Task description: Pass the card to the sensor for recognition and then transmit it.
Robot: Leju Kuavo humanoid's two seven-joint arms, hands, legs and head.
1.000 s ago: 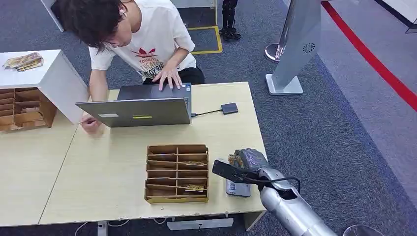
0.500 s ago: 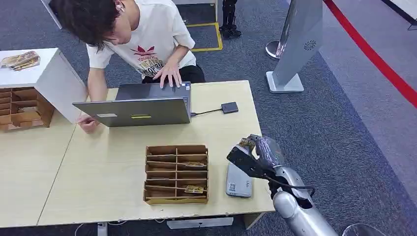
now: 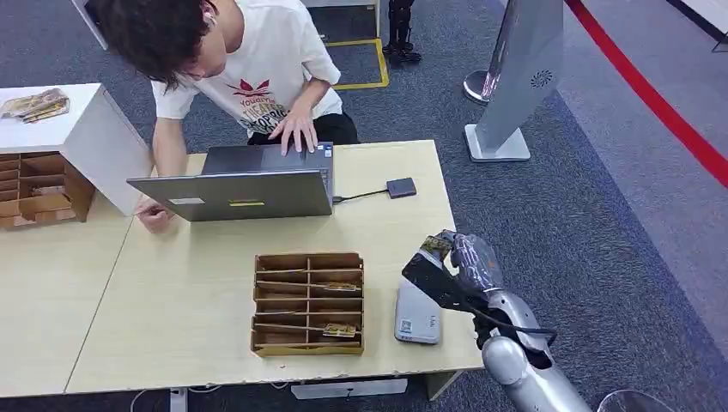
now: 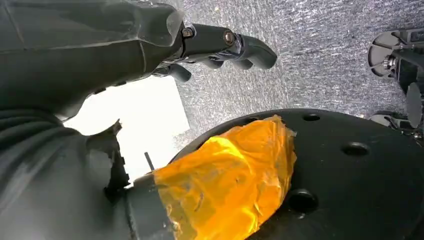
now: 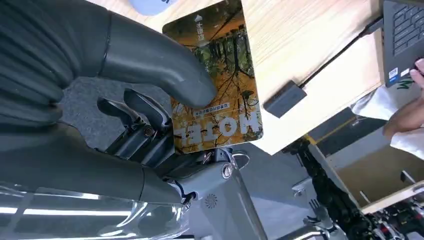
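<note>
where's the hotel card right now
The hotel card is pinched in the right robot hand, held above the table's right edge, just beyond the grey sensor in the head view.

Light wood table (image 3: pixel 197 292), butted against a second one (image 3: pixel 43 292) on the left. On top: cardboard divider tray (image 3: pixel 309 302) near the front edge (a few cards in its slots), grey sensor pad (image 3: pixel 416 316) just right of it, open laptop (image 3: pixel 245 182) at the back, cabled to a small dark box (image 3: pixel 401 187). White cabinet (image 3: pixel 81 142) at far left.
</note>
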